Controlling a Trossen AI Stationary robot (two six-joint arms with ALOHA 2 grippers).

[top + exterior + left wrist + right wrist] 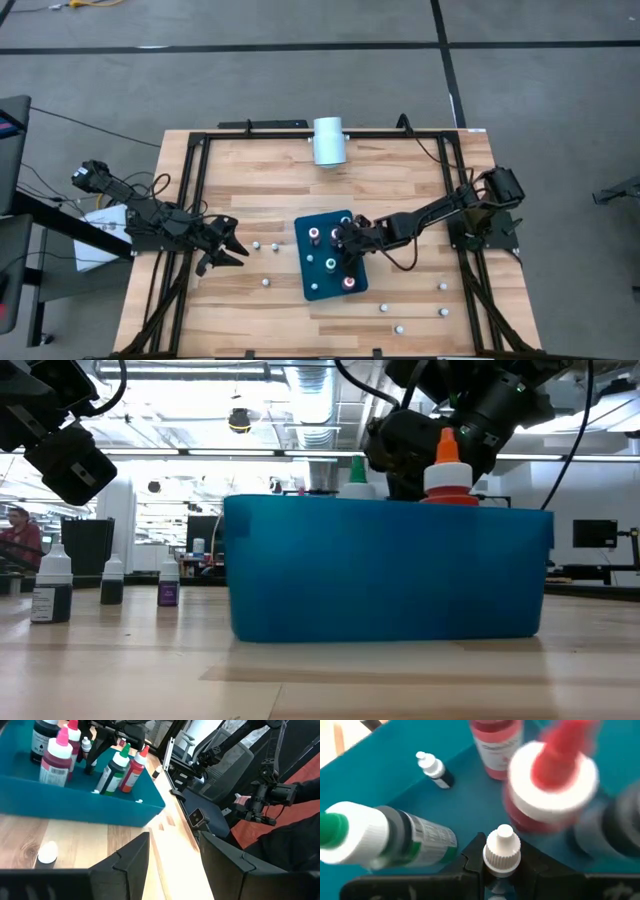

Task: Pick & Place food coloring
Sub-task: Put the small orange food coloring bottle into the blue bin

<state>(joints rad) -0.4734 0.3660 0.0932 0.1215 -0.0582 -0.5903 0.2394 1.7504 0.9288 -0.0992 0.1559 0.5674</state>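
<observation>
- Over the teal rectangular plastic tray (312, 283) at the middle of the pale wooden desk (400, 170), the right pincer (343, 242) is closed on a small white-capped food coloring bottle (503, 851), gripping it just below the cap.
- That bottle stands upright among taller bottles: its long axis is vertical and its nozzle points up. A green-topped bottle (380, 837) beside it stands upright; a red-topped bottle (555, 780) stands close on the other side.
- To do this step well, judged from here: lower the bottle straight down onto a bare patch of tray floor, keep it vertical, release only once it is seated, then withdraw upward clear of the neighbouring caps.
- More small bottles (270, 243) remain scattered on the desk.
- The left pincer (228, 248) waits near the tray's left side, half open and holding nothing.
</observation>
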